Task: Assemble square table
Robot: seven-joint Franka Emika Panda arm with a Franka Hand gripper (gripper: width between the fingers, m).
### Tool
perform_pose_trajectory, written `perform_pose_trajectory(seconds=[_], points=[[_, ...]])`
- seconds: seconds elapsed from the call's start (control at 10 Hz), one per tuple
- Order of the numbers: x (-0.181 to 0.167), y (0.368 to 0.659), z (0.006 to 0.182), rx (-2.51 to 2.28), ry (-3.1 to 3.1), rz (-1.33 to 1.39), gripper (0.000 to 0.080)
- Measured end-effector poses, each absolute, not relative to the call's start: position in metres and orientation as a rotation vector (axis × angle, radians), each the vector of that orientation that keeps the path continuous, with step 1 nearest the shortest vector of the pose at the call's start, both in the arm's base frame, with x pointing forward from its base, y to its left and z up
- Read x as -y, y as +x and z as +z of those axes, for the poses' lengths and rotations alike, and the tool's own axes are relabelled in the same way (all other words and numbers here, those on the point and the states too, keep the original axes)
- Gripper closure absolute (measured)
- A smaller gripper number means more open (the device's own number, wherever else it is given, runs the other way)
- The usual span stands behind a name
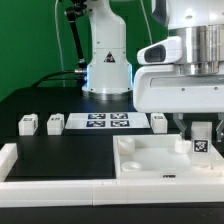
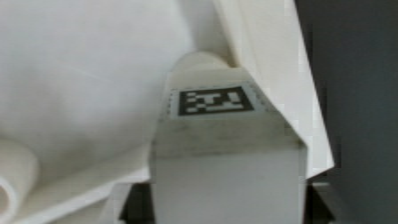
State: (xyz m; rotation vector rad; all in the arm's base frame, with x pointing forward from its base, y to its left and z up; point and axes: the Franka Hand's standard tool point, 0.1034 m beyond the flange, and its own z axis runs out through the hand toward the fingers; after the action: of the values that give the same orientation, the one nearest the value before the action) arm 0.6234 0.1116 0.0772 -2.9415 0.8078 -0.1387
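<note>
The square table's white slab (image 1: 150,160) lies at the front on the exterior view's right, with rounded corner recesses. My gripper (image 1: 201,128) is shut on a white block leg (image 1: 201,142) with a black-and-white tag, held upright over the slab's right corner. In the wrist view the leg (image 2: 217,120) fills the middle, tag facing the camera, with the gripper (image 2: 226,202) clamped on it and dark fingers (image 2: 135,202) at its sides. The slab's surface (image 2: 89,90) lies behind it. I cannot tell whether the leg touches the slab. Three more legs (image 1: 28,123), (image 1: 55,124), (image 1: 159,122) stand on the black table.
The marker board (image 1: 108,122) lies flat mid-table between the loose legs. A long white border rail (image 1: 20,165) runs along the front left and the front edge. The arm's white base (image 1: 107,65) stands behind.
</note>
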Motion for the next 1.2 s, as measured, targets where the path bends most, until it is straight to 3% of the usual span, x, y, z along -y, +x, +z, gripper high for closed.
perform_pose_trajectory(seconds=[0.6,1.0,1.2], points=[[-0.107,0.627,0.075,-1.960,-2.250,0.003,0.0509],[-0.108,0.626,0.074,-2.025,-2.208,0.004,0.0507],[-0.118,0.625,0.075,-1.747,-2.481,-0.059,0.0196]])
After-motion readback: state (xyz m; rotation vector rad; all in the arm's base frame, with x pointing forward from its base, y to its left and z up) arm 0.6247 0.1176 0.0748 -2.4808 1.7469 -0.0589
